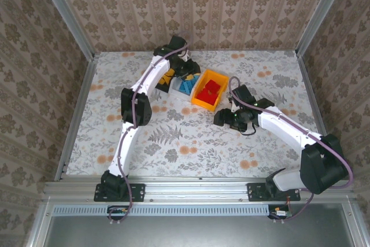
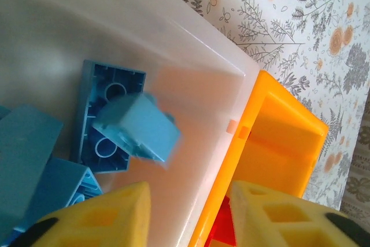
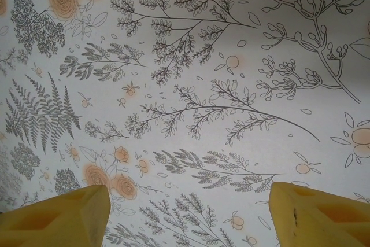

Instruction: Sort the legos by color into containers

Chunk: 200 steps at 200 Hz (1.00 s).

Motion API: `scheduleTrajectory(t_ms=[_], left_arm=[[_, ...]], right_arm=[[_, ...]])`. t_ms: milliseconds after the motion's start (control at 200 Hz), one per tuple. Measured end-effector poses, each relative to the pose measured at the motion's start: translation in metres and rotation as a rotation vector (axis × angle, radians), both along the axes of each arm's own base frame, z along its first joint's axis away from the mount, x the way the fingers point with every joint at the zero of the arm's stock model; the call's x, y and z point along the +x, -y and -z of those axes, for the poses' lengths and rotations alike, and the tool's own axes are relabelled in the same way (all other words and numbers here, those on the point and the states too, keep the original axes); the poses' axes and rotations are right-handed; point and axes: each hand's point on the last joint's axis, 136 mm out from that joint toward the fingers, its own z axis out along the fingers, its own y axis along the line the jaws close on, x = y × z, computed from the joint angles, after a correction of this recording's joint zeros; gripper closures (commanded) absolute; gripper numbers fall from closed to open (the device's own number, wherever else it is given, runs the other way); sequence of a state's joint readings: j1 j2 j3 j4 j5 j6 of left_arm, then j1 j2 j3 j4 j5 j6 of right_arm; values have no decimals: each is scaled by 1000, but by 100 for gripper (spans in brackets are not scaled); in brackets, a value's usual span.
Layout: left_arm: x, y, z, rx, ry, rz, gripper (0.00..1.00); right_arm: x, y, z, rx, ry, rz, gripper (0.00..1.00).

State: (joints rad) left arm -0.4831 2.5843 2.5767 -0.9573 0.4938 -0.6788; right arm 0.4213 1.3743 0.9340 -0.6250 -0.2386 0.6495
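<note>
- A robot test cell in a lab: aluminium frame posts (image 1: 65, 13) enclose wallpaper-covered walls (image 1: 191, 4).
- A left arm (image 1: 151, 79) and right arm (image 1: 289, 128) are bolted to a metal rail (image 1: 196, 190) edging the floral surface (image 1: 191, 143).

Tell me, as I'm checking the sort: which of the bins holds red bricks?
The orange-yellow bin, at the right end of the row; the white bin beside it holds blue bricks.

The white left arm (image 1: 151, 78) reaches far out. Its left gripper (image 2: 188, 195) points down, yellow fingers (image 2: 104, 215) apart, nothing between them. The white right arm (image 1: 286, 126) is bent, and its right gripper (image 3: 189, 194) has fingers spread wide, holding nothing.
</note>
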Motion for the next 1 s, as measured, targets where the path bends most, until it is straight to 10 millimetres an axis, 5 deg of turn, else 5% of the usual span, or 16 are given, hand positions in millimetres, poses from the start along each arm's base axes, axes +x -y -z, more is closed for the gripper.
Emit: scheduleTrajectory(t_ms=[750, 880, 1000], left_arm=[[2, -3, -4, 17, 32, 9, 41], [1, -4, -26, 15, 87, 27, 38], [-10, -9, -69, 11, 169, 58, 35]], right_arm=[[1, -2, 8, -15, -26, -26, 25], [2, 0, 8, -17, -22, -29, 26], [5, 1, 7, -17, -14, -30, 25]])
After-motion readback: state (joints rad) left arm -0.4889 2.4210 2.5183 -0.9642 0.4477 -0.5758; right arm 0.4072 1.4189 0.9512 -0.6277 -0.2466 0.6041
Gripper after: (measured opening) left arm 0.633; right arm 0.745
